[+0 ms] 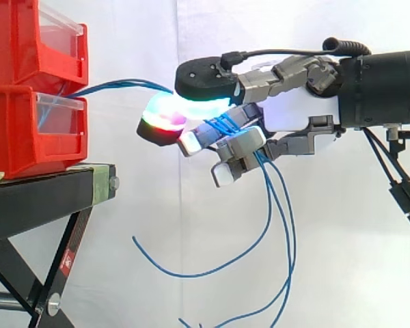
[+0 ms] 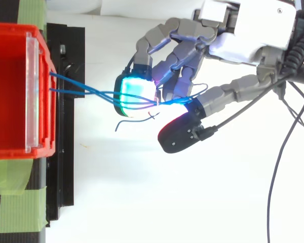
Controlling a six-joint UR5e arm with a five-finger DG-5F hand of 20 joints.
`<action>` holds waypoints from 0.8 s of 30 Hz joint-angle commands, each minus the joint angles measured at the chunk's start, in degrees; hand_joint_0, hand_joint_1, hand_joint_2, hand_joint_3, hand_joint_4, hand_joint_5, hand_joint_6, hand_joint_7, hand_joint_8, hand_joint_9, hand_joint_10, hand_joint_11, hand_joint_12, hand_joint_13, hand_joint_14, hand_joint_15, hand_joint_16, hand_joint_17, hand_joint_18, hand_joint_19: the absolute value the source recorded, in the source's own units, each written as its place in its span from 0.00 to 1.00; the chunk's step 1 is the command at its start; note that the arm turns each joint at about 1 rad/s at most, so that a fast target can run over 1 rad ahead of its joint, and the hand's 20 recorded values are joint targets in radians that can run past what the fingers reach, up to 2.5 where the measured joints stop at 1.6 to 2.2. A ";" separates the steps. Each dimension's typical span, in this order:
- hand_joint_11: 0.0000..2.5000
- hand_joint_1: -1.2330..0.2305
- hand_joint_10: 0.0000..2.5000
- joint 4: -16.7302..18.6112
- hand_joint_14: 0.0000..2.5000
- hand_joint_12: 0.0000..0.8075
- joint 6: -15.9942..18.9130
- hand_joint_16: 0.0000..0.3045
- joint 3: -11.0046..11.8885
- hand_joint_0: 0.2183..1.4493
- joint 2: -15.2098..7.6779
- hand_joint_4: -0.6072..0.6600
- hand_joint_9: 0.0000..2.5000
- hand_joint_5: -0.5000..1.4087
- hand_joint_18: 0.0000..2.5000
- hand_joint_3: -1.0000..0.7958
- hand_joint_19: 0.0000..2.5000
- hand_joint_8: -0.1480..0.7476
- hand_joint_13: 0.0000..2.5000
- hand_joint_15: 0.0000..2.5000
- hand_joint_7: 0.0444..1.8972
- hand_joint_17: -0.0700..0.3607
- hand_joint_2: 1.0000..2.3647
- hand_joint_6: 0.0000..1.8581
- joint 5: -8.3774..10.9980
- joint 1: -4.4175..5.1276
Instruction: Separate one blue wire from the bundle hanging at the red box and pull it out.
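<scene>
Wires (image 1: 123,83): run nearly level from the box (image 1: 27,130), near the stand's (image 1: 48,195) hand-side edge, past that edge to the hand (image 1: 294,113). Clamped there among curled fingers, several strands together rather than one. Drop below the palm in long loose loops. Drawn fairly straight on the box side, likely from tension of a pull. Judged mid-pull; calls for singling out one strand, or risks dragging the whole bundle.

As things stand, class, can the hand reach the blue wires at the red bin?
Likely yes: the hand is curled round several blue wires out from the red bin, nothing between.
</scene>
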 commanded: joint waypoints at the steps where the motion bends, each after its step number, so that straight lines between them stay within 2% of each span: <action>1: 0.40 0.19 0.01 -0.14 0.00 0.47 0.00 0.19 0.01 0.33 0.15 0.67 0.32 0.13 0.36 0.29 0.27 0.55 0.54 0.61 0.44 0.47 0.00 0.49 -0.02 -0.04; 7: 0.40 0.34 0.01 -0.14 0.00 0.49 -0.09 0.20 0.01 0.26 0.24 0.67 0.36 0.14 0.36 0.29 0.29 0.58 0.56 0.60 0.44 0.48 0.00 0.49 0.16 -0.04; 13: 0.40 0.42 0.01 -0.05 0.00 0.49 -0.18 0.20 0.01 0.26 0.24 0.66 0.38 0.15 0.37 0.30 0.30 0.59 0.57 0.59 0.44 0.49 0.00 0.48 0.16 -0.13; 19: 0.41 0.41 0.01 -0.05 0.00 0.44 -0.18 0.19 0.01 0.31 0.24 0.65 0.39 0.15 0.37 0.34 0.29 0.58 0.57 0.60 0.44 0.47 0.01 0.48 0.16 -0.04; 24: 0.41 0.39 0.01 -0.05 0.00 0.45 -0.27 0.19 0.01 0.32 0.24 0.63 0.40 0.15 0.37 0.39 0.29 0.58 0.57 0.60 0.45 0.47 0.01 0.49 0.16 -0.04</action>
